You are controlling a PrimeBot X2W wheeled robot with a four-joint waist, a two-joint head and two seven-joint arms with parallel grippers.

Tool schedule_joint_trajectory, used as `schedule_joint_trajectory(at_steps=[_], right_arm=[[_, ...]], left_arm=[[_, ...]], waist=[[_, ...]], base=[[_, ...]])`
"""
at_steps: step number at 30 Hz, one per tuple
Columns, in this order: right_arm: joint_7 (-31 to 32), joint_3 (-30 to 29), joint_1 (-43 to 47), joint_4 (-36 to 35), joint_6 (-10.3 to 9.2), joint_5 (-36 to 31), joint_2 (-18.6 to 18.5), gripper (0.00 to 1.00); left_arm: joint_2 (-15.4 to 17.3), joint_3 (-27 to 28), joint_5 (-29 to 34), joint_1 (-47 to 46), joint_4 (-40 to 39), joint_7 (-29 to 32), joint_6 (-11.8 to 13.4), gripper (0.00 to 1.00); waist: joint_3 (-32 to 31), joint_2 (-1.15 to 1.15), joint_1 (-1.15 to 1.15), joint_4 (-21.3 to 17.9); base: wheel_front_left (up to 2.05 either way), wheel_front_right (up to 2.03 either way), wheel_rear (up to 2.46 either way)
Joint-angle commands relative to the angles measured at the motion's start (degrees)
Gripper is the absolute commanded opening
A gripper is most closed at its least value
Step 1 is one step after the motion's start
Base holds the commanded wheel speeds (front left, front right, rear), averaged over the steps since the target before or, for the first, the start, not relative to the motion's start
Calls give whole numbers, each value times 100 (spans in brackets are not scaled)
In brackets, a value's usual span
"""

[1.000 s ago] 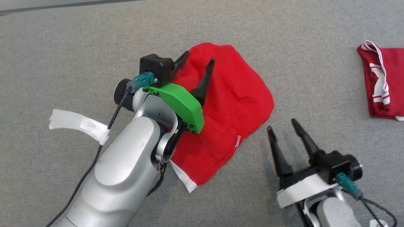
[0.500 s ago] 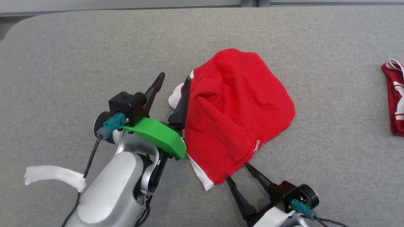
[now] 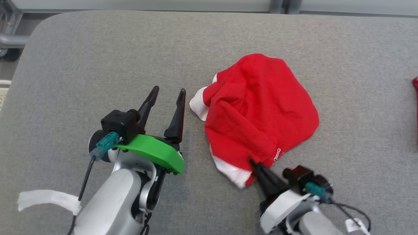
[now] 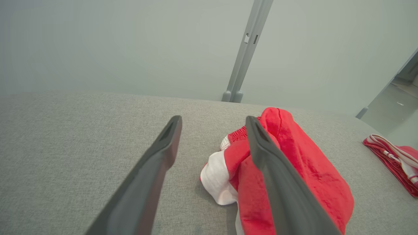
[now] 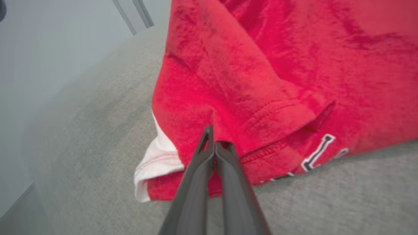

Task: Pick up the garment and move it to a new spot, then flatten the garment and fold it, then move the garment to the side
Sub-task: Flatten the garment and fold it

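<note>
2 pincers, 2 garments. Right pincer [image 3: 253,162] is clamped together on the near hem of the red shorts [image 3: 261,111], which lie crumpled mid-desk. Left pincer [image 3: 169,89] stands apart, just left of them, not touching. 1 striped red garment [image 4: 392,153] lies far right. Desk [image 3: 98,65] is grey fabric; pale wall [image 4: 98,42] and 1 metal post [image 4: 245,55] behind.

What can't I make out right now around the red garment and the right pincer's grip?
- How many layers the right pincer holds at the red garment's hem: its shut fingers cover the spot, right wrist view.
- The white lettering: partly turned under the edge, too small in the head view.
- The second garment: cut off by the right edge, head and left wrist views.
</note>
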Motion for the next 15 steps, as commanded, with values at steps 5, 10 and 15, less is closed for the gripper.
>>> schedule_joint_trajectory(at_steps=[5,10,15], right_arm=[[438,-814,54,-664,-8,22,-458,0],[1083,-1520,45,-1481,-8,274,-1067,0],[1657,-2187,-122,-1480,-9,279,-1548,0]], left_arm=[[138,102,-98,187,-52,-41,49,100],[99,11,-111,191,-32,33,-4,100],[28,-105,-141,108,71,87,-57,100]], waist=[[-124,0,0,-430],[-142,0,0,-695],[-124,0,0,-825]], base=[[0,0,0],[0,0,0],[0,0,0]])
